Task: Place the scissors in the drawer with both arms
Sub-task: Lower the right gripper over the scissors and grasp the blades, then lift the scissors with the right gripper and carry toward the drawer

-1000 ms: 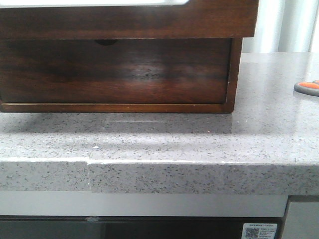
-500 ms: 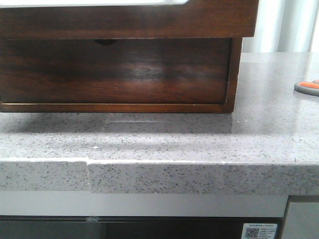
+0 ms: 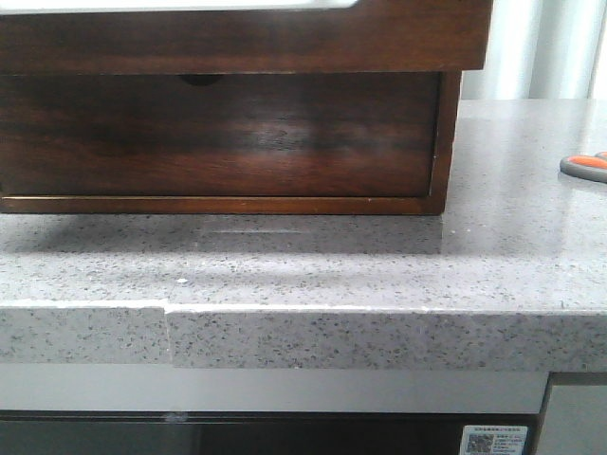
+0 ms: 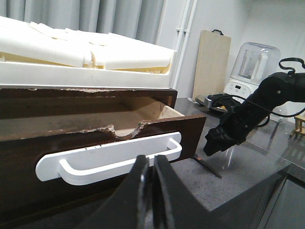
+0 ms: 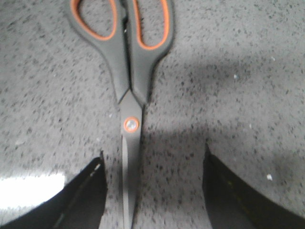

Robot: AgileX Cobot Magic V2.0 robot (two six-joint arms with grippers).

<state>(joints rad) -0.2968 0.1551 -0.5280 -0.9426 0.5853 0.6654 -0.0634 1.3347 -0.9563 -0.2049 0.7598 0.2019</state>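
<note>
The scissors lie closed on the speckled counter, with grey handles and orange inserts. My right gripper is open just above them, a finger on each side of the blade. In the front view only the scissors' handle shows, at the far right edge. The dark wood drawer stands pulled out a little and carries a white bar handle. My left gripper is shut and empty, its tips just in front of that handle. The drawer front shows at the top of the front view. Neither gripper appears there.
White foam packing lies on top of the cabinet. The lower drawer front has a half-round notch. A wooden board and a blender stand at the back. The right arm is beside the cabinet. The counter's front edge is close.
</note>
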